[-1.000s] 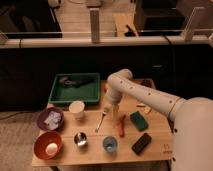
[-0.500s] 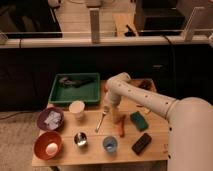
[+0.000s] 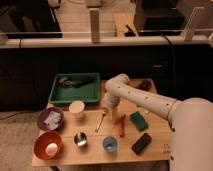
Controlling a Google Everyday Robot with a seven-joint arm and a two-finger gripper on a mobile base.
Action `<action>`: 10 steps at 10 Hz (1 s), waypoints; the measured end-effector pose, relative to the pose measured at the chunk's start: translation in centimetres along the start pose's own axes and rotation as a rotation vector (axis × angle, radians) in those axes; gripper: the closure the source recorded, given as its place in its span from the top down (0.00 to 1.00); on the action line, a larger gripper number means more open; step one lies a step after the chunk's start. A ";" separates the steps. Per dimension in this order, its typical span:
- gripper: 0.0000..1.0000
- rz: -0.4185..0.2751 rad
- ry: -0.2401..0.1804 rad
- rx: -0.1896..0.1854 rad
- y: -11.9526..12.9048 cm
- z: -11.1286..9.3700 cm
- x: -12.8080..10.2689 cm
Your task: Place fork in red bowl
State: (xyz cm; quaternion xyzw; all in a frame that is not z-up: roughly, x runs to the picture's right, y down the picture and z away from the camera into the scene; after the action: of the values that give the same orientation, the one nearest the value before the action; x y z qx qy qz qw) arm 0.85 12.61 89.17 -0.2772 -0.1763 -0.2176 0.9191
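Note:
The slim silver fork (image 3: 100, 121) lies on the wooden table (image 3: 95, 155) just right of the white cup (image 3: 77, 110), its length running toward the front. My gripper (image 3: 106, 113) hangs at the end of the white arm, right over the fork's far end, very near or touching it. The orange-red bowl (image 3: 39, 145) stands at the front left corner with a small white object inside. It is well to the left and front of the gripper.
A purple bowl (image 3: 44, 120) with white bits sits behind the red bowl. A steel cup (image 3: 80, 139) and a blue cup (image 3: 110, 145) stand at the front. A red pepper (image 3: 120, 126), green sponge (image 3: 138, 120) and black block (image 3: 142, 143) lie right. A green tray (image 3: 60, 95) is behind.
The gripper has moved down and a little left, closing in on the fork's far end. The fork and the bowls have not moved.

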 end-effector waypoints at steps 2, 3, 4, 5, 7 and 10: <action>0.80 -0.106 0.013 0.004 -0.5 0.0 -1.7; 0.80 -0.127 0.013 -0.006 -0.6 0.1 -2.0; 0.80 -0.155 0.011 -0.026 -0.6 0.3 -2.4; 0.80 -0.187 0.006 -0.049 -0.6 0.6 -2.6; 0.80 -0.230 -0.016 -0.085 -0.4 1.1 -2.9; 0.80 -0.267 -0.071 -0.108 0.0 1.5 -3.1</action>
State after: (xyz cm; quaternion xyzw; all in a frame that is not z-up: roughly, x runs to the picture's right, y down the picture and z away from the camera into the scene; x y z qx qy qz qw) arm -2.04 14.43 88.99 -0.3079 -0.2320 -0.3373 0.8588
